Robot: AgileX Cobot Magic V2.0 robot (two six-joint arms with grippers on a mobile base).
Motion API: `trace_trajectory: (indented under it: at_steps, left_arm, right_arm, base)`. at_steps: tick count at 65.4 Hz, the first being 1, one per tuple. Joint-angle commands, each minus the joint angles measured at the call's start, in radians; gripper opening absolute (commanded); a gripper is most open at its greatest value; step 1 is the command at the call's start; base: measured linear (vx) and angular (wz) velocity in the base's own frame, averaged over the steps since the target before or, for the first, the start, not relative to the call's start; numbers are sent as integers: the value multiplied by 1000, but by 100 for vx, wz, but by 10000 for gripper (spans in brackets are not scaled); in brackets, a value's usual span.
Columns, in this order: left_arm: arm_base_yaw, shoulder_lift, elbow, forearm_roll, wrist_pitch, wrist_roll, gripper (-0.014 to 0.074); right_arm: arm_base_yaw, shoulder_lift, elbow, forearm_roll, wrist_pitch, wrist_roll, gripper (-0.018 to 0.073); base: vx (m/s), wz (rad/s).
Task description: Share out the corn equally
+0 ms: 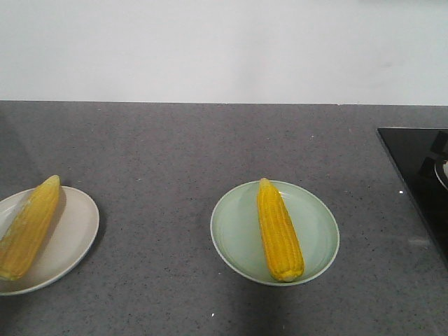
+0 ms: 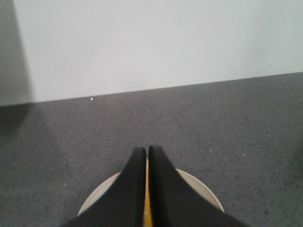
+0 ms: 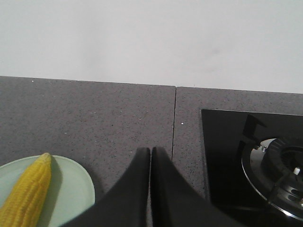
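I see 1 corn cob (image 1: 280,231) on the green plate (image 1: 315,210) near the desk's front edge, 1 cob (image 1: 28,227) on the white plate (image 1: 73,231) at its left edge. Both tools, left tool (image 2: 146,156) and right tool (image 3: 150,153), are closed and empty, so I judge the split done.

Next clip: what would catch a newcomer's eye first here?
Two bright yellow cobs: one corn cob lies on the pale green plate at centre, another corn cob on the cream plate at the left edge. A black stovetop sits far right.

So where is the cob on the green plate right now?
In the front view the corn cob lies in the pale green plate, right of centre, tip toward the wall, with the black stovetop further right.
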Motion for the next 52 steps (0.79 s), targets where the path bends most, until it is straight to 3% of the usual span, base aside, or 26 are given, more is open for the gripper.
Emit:
trace_trajectory:
  at_steps: [1,21,28,39,52]
  left_arm:
    - [36,-58,23,-80,-172,126,-6]
    - [160,-250,190,-290,-281,348,-6]
    - [173,-311,245,-318,-306,388,-6]
    - [173,-388,341,-318,-359,388,-6]
    - [173,-470,458,-318,-432,328,-6]
  right_arm:
    - [-7,-2,-28,0,-77,-9,-11]
    - [-7,-2,-28,0,-77,-9,-11]
    - [-7,-2,-28,0,-77,-8,-11]
    - [-7,-2,-28,0,-77,-8,-11]
    - [-7,-2,-28,0,-77,-8,-11]
  base:
    - [0,0]
    - [0,0]
    - [0,0]
    - [0,0]
    - [0,0]
